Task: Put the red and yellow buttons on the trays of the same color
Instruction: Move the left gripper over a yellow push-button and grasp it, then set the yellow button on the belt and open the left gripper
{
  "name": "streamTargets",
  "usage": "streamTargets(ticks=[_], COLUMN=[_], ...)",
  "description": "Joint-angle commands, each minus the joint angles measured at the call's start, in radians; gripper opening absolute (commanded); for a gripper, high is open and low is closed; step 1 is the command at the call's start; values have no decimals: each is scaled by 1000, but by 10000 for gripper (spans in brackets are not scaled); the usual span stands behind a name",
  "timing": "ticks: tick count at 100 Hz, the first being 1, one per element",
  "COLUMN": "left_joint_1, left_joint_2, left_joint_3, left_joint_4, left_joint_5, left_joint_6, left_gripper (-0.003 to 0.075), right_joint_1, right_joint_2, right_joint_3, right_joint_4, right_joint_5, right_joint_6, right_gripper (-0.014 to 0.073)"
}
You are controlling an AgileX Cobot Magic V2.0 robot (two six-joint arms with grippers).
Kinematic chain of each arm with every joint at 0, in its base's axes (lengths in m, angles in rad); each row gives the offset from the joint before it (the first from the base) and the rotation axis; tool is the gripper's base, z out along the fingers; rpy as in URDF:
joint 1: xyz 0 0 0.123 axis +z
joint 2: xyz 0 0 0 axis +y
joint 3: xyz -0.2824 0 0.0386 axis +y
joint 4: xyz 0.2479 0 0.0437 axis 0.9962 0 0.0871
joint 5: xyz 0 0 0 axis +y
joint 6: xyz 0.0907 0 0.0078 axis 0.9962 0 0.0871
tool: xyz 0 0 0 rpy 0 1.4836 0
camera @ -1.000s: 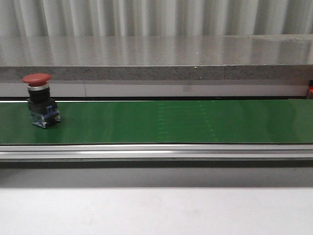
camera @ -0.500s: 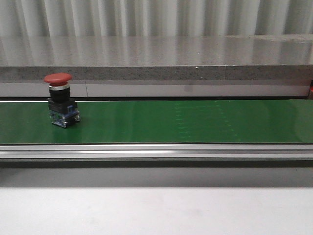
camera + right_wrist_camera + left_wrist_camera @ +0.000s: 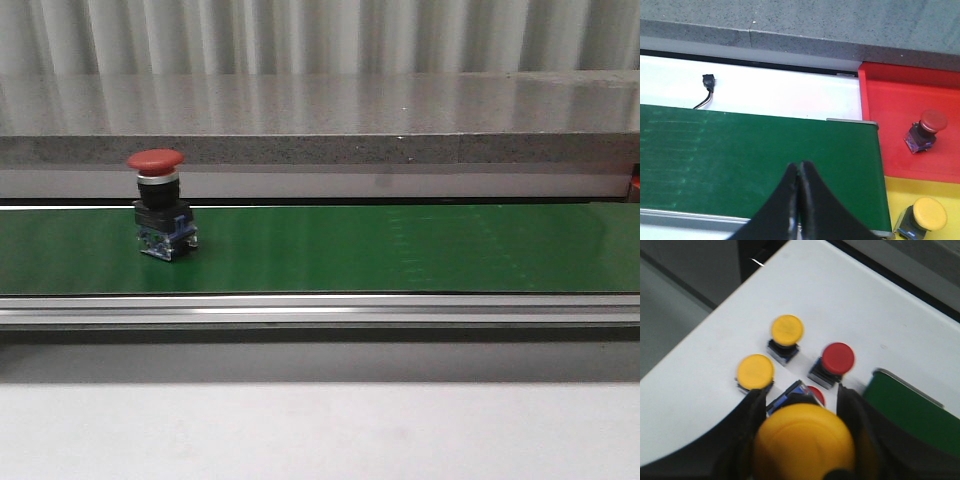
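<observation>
A smooth green conveyor belt (image 3: 400, 250) ran past a speckled grey stone ledge (image 3: 320, 148), carrying one upright red mushroom-head push button (image 3: 160, 205) toward its right end.

Over a glossy white table (image 3: 705, 375), the left gripper (image 3: 802, 410) clamped a domed yellow push button (image 3: 804, 442) between black fingers (image 3: 752, 410). The right gripper (image 3: 799, 172) hovered above the belt, jaws pressed together and empty. A red plastic tray (image 3: 895, 145) held a red button (image 3: 926, 131); the adjoining yellow tray (image 3: 905, 197) held a yellow button (image 3: 925, 216).
</observation>
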Motion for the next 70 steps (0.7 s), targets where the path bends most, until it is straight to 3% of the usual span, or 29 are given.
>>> streamTargets(ticks=[1,28,70], left_joint_1=[-83,-256,-277], left_joint_2=[-31,49,193], left_joint_3=[-42,-82,-143], left_joint_4=[-12,-12,-8], left_joint_5=[-35,18,69], left_joint_6=[25,55,84], left_gripper=[-3,-3,-3], right_joint_1=[1,1,1], right_joint_2=[-3,-3,-3], right_joint_3=[-25,-25,-25], right_joint_4=[-1,-1,-1], right_joint_5=[-66,-66,-66], right_joint_6=[-5,-5,-5], right_gripper=[-67,-67,-67])
